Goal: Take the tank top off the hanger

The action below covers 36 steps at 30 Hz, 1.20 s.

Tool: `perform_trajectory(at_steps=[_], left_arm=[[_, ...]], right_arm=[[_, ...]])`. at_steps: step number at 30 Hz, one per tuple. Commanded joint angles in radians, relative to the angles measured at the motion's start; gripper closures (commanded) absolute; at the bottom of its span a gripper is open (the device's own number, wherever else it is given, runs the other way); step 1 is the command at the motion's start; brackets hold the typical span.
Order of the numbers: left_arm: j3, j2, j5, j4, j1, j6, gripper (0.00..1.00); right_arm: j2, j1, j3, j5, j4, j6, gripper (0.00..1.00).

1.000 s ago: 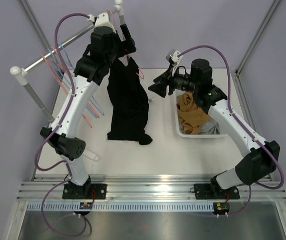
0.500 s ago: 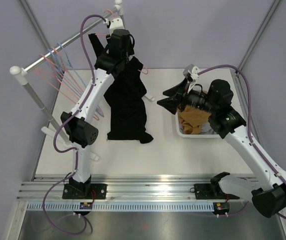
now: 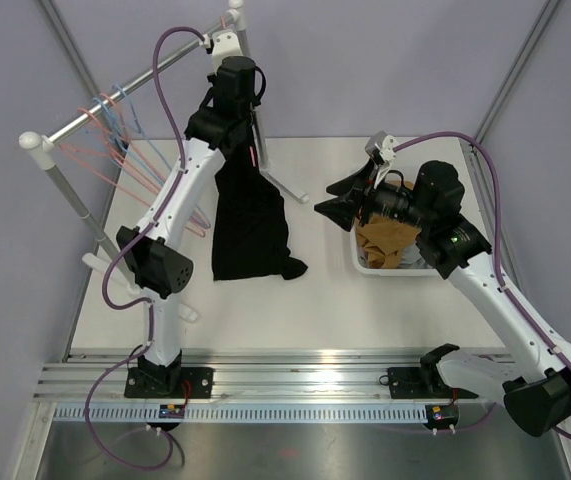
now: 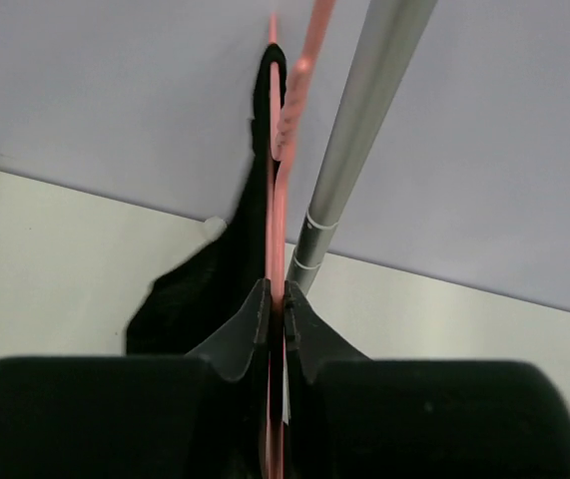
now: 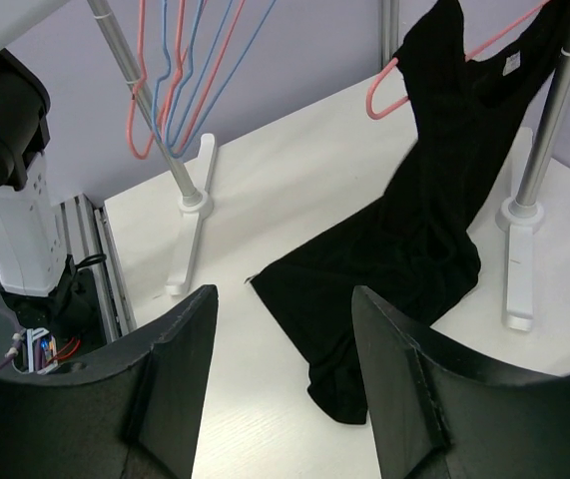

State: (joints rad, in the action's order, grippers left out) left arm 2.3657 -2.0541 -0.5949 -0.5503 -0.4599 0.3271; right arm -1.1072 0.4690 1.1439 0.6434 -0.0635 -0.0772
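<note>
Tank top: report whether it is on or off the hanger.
On. The tank top hangs from the pink hanger, its hem trailing on the table; the left hand is shut on the hanger.

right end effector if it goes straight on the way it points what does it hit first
Hard to tell; it would pass above the tank top's lower part lying on the table, and depth is unclear.

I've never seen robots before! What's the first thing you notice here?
A long black tank top hangs from a pink hanger at the back, its hem pooled on the table. The left end effector pinches that hanger, while the right end effector gapes open near a white basket of brown clothes.
</note>
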Motion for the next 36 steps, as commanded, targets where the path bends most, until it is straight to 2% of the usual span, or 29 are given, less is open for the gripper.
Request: perform_trajectory(at_steps=[1,13,18,20,22,25,28,36], left_arm=[[-0.02,0.092,-0.066,0.052,-0.008,0.023,0.99],[-0.022,0.189,-0.267,0.161,-0.1,0.043,1.0],[-0.028,0.242,-0.325,0.139,-0.151,0.044,1.0],[-0.08,0.277,-0.326,0.104,-0.164,0.088,1.0],[-0.149,0.356,-0.313,0.089,-0.181,0.13,1.0],[-0.311,0.48,-0.226,0.096,-0.195,0.21,1.0],[-0.436,0.581,-0.124,0.089,-0.198,0.269,1.0],[-0.621,0.768,0.147,0.062,-0.201,0.346,1.0]], right_arm=[[0.015,0.008,0.005,-0.013,0.004,-0.007,0.36],[0.056,0.007,0.004,-0.018,-0.041,0.013,0.34],[0.078,0.007,-0.001,-0.028,-0.059,0.019,0.34],[0.084,0.008,-0.003,-0.034,-0.061,0.016,0.33],[0.092,0.007,-0.003,-0.04,-0.062,0.005,0.33],[0.101,0.008,-0.006,-0.07,-0.058,-0.019,0.26],[0.122,0.007,-0.033,-0.154,-0.019,-0.067,0.01],[0.067,0.007,0.007,-0.29,-0.039,-0.188,0.01]])
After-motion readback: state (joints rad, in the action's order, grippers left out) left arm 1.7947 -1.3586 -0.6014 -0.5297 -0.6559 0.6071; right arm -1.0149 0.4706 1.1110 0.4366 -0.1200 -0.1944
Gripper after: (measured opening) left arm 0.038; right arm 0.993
